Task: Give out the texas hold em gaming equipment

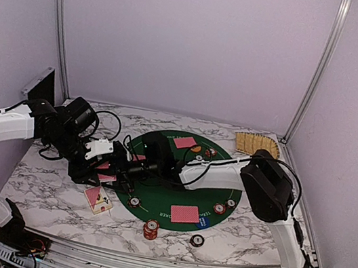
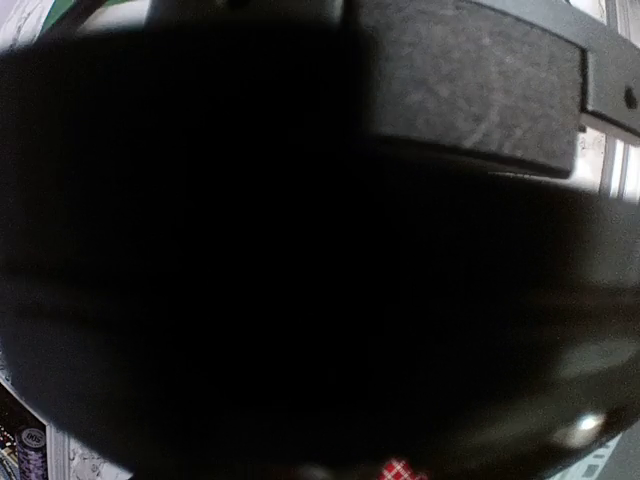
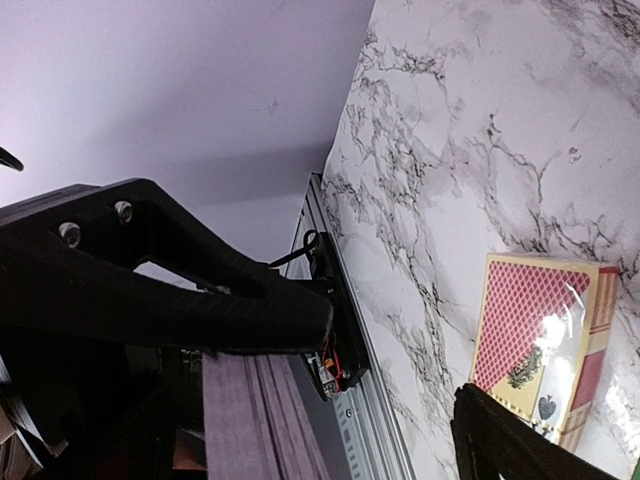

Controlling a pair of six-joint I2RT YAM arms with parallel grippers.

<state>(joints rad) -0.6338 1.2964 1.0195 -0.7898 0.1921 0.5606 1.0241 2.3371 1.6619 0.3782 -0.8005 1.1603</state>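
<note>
Counting from the green mat (image 1: 163, 144): two playing cards (image 1: 184, 214) lie face down on it, one at its near edge and one at its far edge. More pink-backed cards (image 1: 106, 177) show at its left rim, but I cannot count them. I see four single poker chips (image 1: 134, 202) on the mat. A short chip stack (image 1: 151, 229) and one darker chip (image 1: 197, 240) sit just off its near edge. An orange disc (image 1: 195, 148) is at the far side of the mat and a blue disc (image 1: 202, 222) at the near side. A card box (image 1: 98, 199) lies off its near-left edge.

My left gripper (image 1: 125, 174) hovers well above the mat's left rim, by the loose cards. Its wrist camera is blacked out, so I cannot tell how its jaws stand. My right arm reaches across the mat from the right. The right gripper (image 3: 395, 360) is spread wide with nothing between its fingers.

The mat lies on a marble table (image 1: 53, 185) with pale lilac walls around it. A tan tray (image 1: 256, 145) sits beyond the mat's far-right edge and a black-and-silver case (image 1: 39, 86) stands far to its left.
</note>
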